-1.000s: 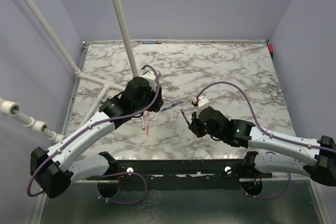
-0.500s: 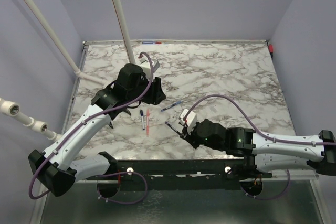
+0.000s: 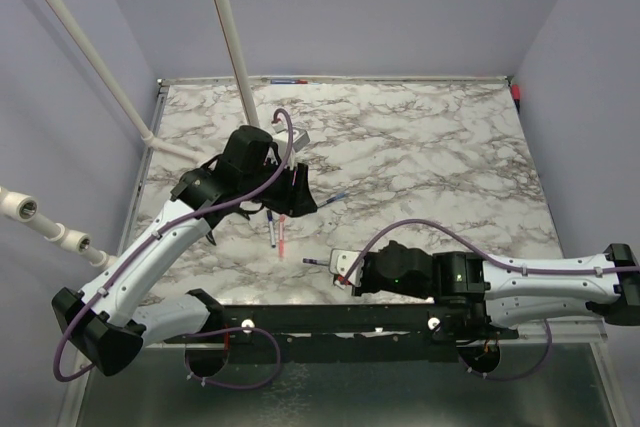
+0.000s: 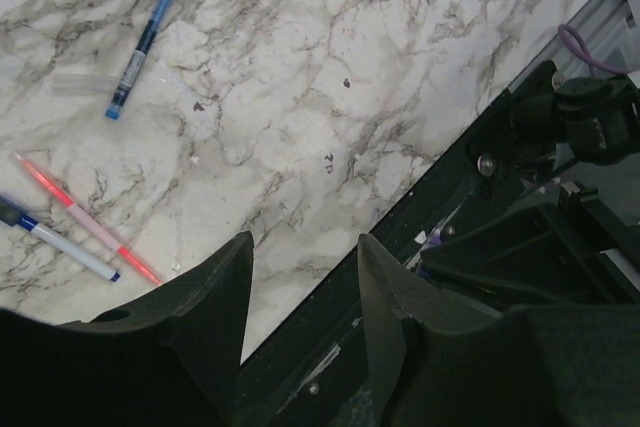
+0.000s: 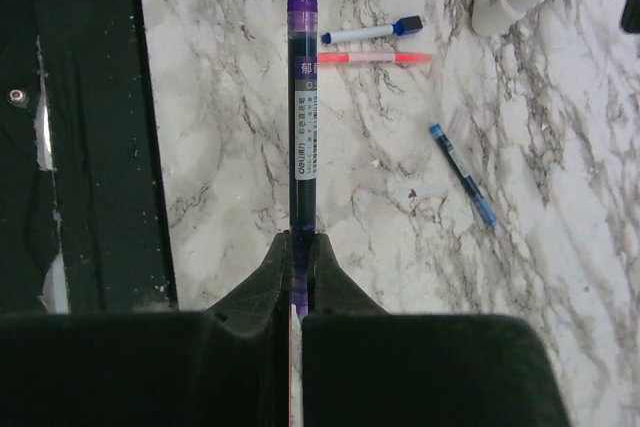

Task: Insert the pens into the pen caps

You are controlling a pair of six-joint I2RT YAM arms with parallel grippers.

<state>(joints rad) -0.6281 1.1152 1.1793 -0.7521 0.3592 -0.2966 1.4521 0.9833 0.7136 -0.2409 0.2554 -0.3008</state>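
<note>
Working over the marble table (image 3: pixel 430 137), the left gripper (image 4: pixel 303 257) hangs with its jaws apart and empty, near the red pen (image 4: pixel 88 219) and the blue pen (image 4: pixel 136 50), which lie flat. The right gripper (image 5: pixel 298 249) is clamped on a dark pen (image 5: pixel 302 97) that points straight out from its fingers. I judge the left should take the dark pen from the right, then line it up with a matching cap, which I cannot pick out here, before pushing. White print on the dark barrel is too small to read
</note>
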